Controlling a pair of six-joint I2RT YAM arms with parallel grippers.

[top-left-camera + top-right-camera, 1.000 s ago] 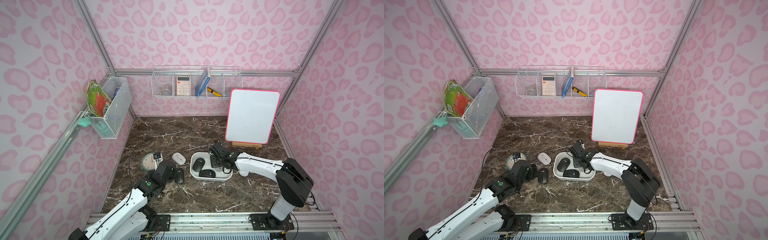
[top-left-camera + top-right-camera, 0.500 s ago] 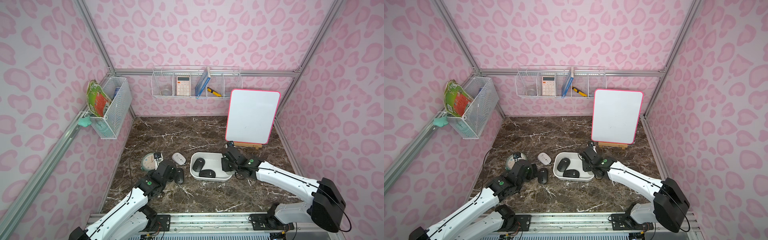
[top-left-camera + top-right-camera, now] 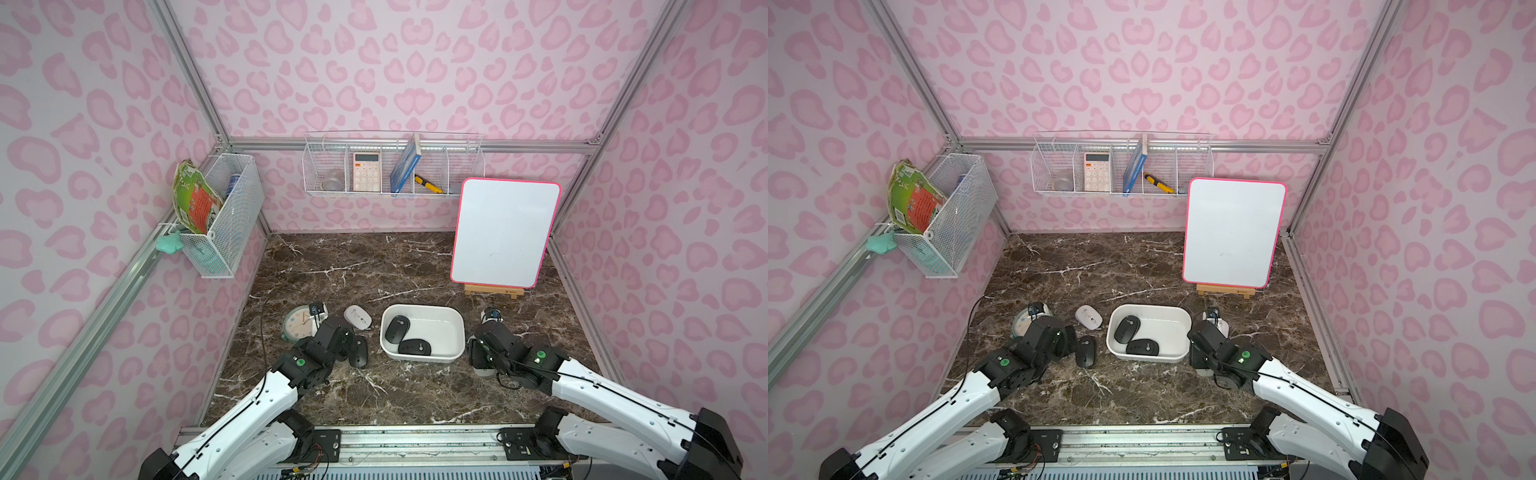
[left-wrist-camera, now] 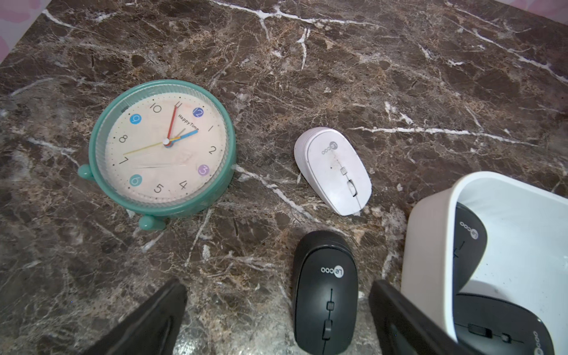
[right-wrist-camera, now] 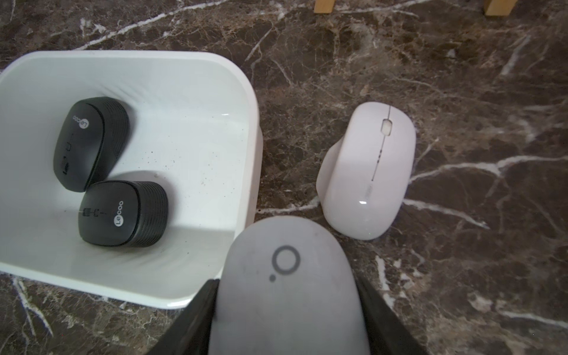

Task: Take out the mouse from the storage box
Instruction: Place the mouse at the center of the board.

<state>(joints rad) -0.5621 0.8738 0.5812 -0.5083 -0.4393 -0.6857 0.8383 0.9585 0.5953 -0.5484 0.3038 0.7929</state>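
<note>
While the right gripper (image 5: 285, 285) clamps a grey mouse (image 5: 289, 319) beside the storage box (image 5: 250, 129), the left gripper (image 4: 278, 289) gapes wide — black Lecoo mouse (image 4: 325, 295) on the table below.

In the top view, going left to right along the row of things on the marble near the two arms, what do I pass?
Teal clock → white mouse → storage box → grey mouse, held off the box's right end.

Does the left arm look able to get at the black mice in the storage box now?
Likely yes: the left gripper stands open beside the storage box, and nothing covers the black mice inside.
</note>
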